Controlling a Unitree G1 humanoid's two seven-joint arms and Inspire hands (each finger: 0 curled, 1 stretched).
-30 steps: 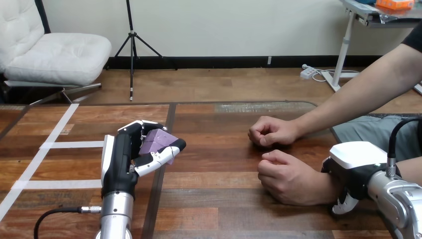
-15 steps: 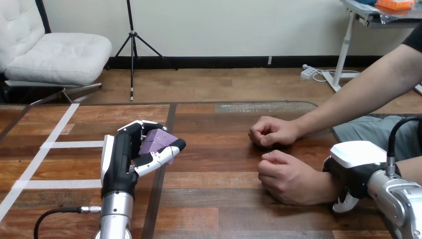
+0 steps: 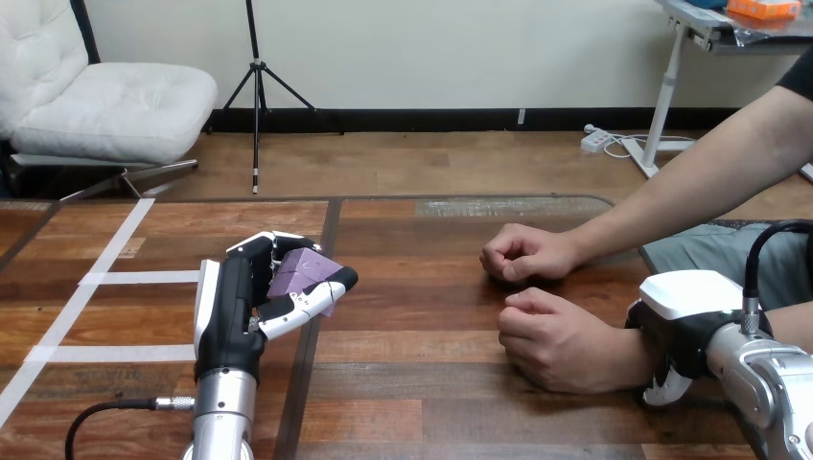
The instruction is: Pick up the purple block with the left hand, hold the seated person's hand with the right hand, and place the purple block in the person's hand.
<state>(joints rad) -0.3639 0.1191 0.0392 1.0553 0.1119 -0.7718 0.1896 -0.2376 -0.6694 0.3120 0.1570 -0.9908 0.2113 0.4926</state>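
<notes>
My left hand (image 3: pixel 230 302) is raised over the table's left half, its fingers and thumb curled round the purple block (image 3: pixel 297 273). The person reaches in from the right with both hands closed into fists on the table: the far hand (image 3: pixel 525 254) and the near hand (image 3: pixel 556 340). My right hand (image 3: pixel 685 331) sits on the near hand's wrist at the lower right, white shell on top. One finger (image 3: pixel 662 391) curls down round the wrist's near side.
White tape lines (image 3: pixel 115 278) cross the wooden table (image 3: pixel 422 402) at the left. A dark seam (image 3: pixel 312 335) runs front to back just right of my left hand. Bare wood lies between my left hand and the person's fists.
My right hand has edged very slightly to the right on the person's wrist. The left hand, the block and the person's fists have not moved.
</notes>
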